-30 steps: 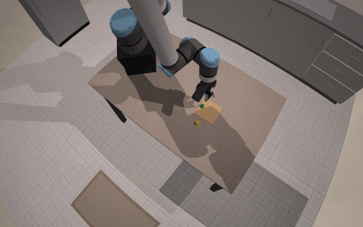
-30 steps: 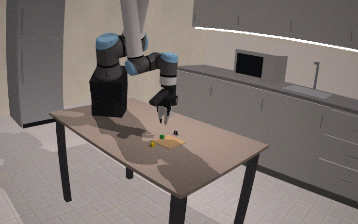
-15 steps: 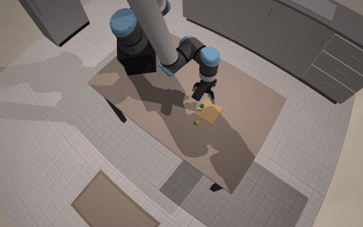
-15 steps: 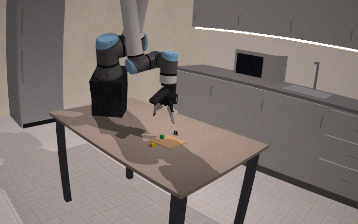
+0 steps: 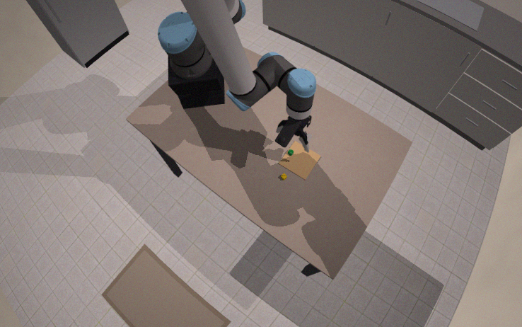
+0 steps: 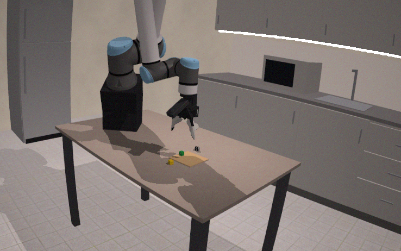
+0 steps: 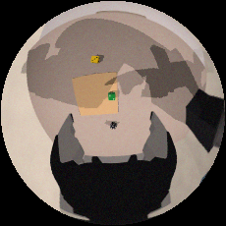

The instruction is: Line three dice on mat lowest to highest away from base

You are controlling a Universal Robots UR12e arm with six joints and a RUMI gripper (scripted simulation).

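Grey kitchen cabinets (image 6: 295,118), a microwave (image 6: 289,74) and a sink (image 6: 343,102) line beige walls above a pale tiled floor (image 6: 118,219).

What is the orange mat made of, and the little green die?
The mat looks like thin card or cork: flat, matte tan-orange, no shine, almost no thickness. The green die looks like hard plastic: solid bright colour, crisp cube shape. Neither look settles the material.

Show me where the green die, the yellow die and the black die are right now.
green die (image 5: 290,152), top view, its top face
yellow die (image 5: 283,176), top view, its top face
black die (image 6: 196,148), exterior view, its side facing the camera
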